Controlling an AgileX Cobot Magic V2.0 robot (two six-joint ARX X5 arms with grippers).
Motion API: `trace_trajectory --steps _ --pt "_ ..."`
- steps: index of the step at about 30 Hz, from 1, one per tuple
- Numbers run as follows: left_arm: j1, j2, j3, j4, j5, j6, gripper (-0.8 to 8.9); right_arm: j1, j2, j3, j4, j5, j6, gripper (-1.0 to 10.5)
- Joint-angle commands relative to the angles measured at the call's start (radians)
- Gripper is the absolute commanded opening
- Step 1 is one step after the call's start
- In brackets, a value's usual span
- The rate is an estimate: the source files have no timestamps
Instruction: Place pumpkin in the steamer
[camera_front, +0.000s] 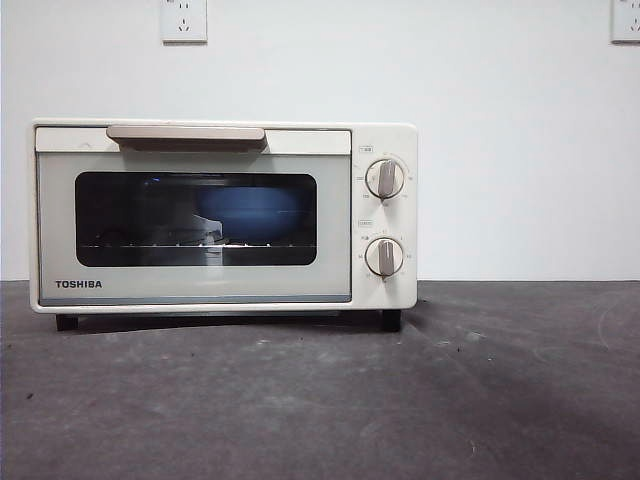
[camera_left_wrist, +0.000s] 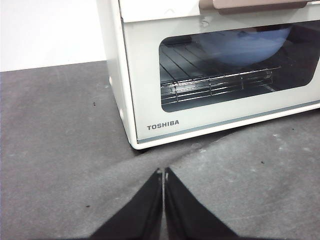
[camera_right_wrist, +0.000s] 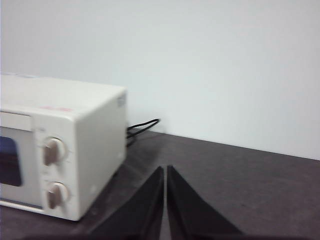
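The cream-white TOSHIBA steamer (camera_front: 222, 215) stands on the dark table with its glass door closed. Through the glass a blue bowl (camera_front: 252, 212) rests on the wire rack (camera_left_wrist: 215, 82). The pumpkin is out of view in every frame. My left gripper (camera_left_wrist: 163, 172) is shut and empty, low over the table in front of the steamer's (camera_left_wrist: 200, 65) front left corner. To the right of the steamer (camera_right_wrist: 60, 150), well back from its two knobs, my right gripper (camera_right_wrist: 165, 170) is shut and empty. Neither gripper shows in the front view.
A beige bar handle (camera_front: 186, 136) runs along the door's top. Two round knobs (camera_front: 385, 180) sit on the right panel. A black cable (camera_right_wrist: 142, 126) trails behind the steamer by the white wall. Wall sockets (camera_front: 184, 20) hang above.
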Motion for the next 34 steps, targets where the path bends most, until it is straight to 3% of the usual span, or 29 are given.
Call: trace_trajectory --steps 1,11,24,34 --pt "-0.001 -0.002 -0.021 0.006 -0.002 -0.001 0.18 -0.002 -0.068 -0.077 0.014 0.042 0.023 0.1" --pt "-0.001 -0.002 -0.021 0.006 -0.002 -0.001 0.19 -0.002 -0.196 -0.25 0.012 0.1 0.106 0.1" --pt "-0.001 -0.002 -0.021 0.005 -0.002 -0.001 0.18 -0.002 -0.232 -0.255 -0.237 0.1 0.106 0.1" --pt "-0.001 -0.002 -0.021 0.006 -0.002 -0.001 0.19 -0.002 -0.232 -0.254 -0.218 0.1 0.104 0.1"
